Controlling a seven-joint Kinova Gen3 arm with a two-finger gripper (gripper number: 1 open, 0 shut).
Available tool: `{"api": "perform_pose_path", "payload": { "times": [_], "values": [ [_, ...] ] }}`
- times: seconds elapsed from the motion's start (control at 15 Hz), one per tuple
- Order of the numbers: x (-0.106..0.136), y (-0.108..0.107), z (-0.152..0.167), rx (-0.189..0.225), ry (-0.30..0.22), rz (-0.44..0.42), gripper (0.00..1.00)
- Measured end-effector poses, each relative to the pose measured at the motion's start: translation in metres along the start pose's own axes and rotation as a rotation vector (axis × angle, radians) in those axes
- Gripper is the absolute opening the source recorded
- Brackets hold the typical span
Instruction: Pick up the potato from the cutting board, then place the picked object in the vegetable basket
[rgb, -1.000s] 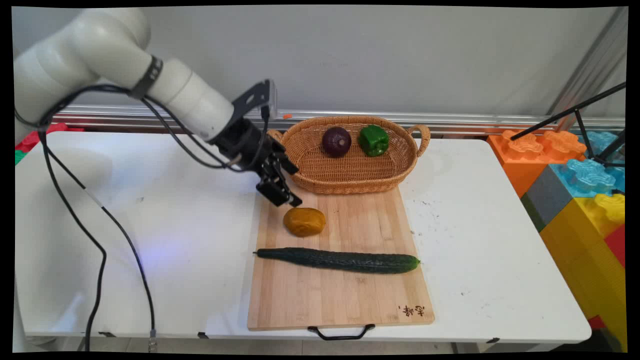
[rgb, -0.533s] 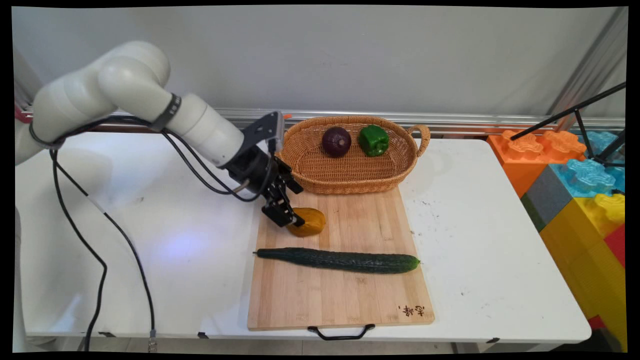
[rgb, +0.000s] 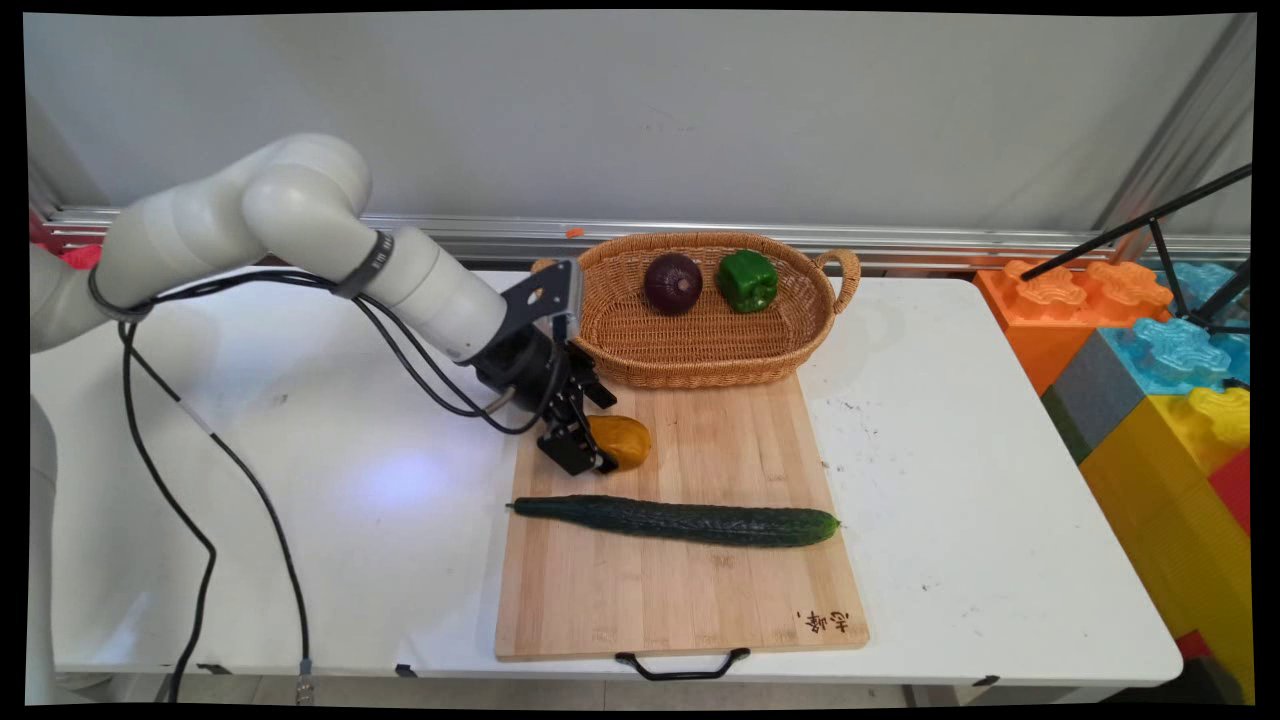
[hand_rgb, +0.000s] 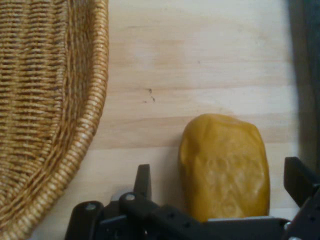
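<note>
A yellow-brown potato (rgb: 625, 440) (hand_rgb: 224, 167) lies on the wooden cutting board (rgb: 700, 590) near its far left corner. My gripper (rgb: 597, 432) (hand_rgb: 220, 182) is open and has come down around the potato's left end. One fingertip (hand_rgb: 144, 181) stands on one side of it and the other (hand_rgb: 299, 180) on the opposite side, both apart from it. A long dark green cucumber (rgb: 680, 521) lies across the board in front of the potato.
A wicker basket (rgb: 650, 350) (hand_rgb: 45, 115) stands just behind the board, close to my gripper, with a purple onion (rgb: 673, 283) and a green pepper (rgb: 747, 280) in it. Big coloured toy blocks (rgb: 1160, 370) line the table's right edge.
My gripper has come down and forward from beside the basket to the potato, and its fingers now stand on either side of it. The potato has not moved.
</note>
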Motion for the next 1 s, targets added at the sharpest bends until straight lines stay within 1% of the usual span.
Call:
{"api": "perform_pose_path", "payload": {
  "times": [0.27, 0.33, 0.53, 0.73, 0.87, 1.0],
  "values": [
    [-0.003, -0.001, 0.013, -0.001, 0.002, 0.009, 1.0],
    [-0.003, -0.001, 0.015, 0.0, 0.003, 0.01, 0.0],
    [-0.003, 0.0, 0.015, -0.006, 0.002, 0.006, 0.0],
    [0.003, 0.004, 0.002, -0.021, 0.011, -0.011, 0.0],
    [0.014, 0.008, -0.014, -0.027, 0.035, -0.034, 0.0],
    [0.031, 0.011, -0.031, -0.02, 0.071, -0.056, 0.0]
  ]
}}
